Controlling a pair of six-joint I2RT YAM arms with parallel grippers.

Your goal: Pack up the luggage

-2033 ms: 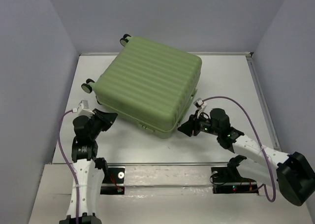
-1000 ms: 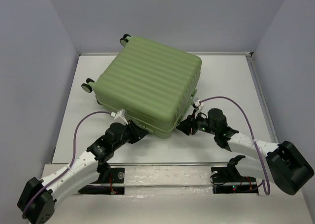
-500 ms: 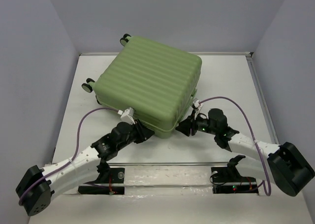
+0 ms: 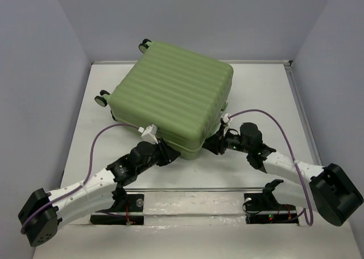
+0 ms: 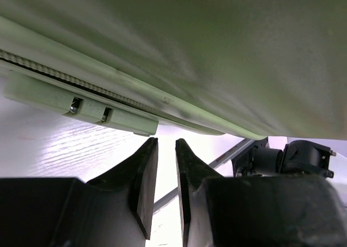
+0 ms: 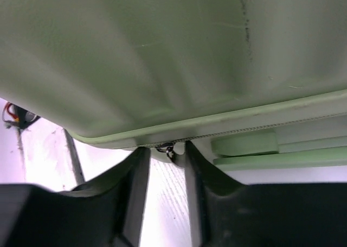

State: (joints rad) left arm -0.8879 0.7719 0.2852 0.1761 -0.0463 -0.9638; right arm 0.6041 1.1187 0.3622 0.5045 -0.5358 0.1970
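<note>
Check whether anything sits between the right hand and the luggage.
Nothing visible does. The right hand is at the near corner seam of the luggage, its fingers on either side of the zipper pull.

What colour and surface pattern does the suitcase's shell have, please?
Light green with parallel raised ribs; the luggage shows this best in the top external view.

The white table has a low rim along its far and side edges. One thing lies on it: a green ribbed suitcase, shut, flat on its side and turned at an angle, its black wheels towards the far left.
</note>
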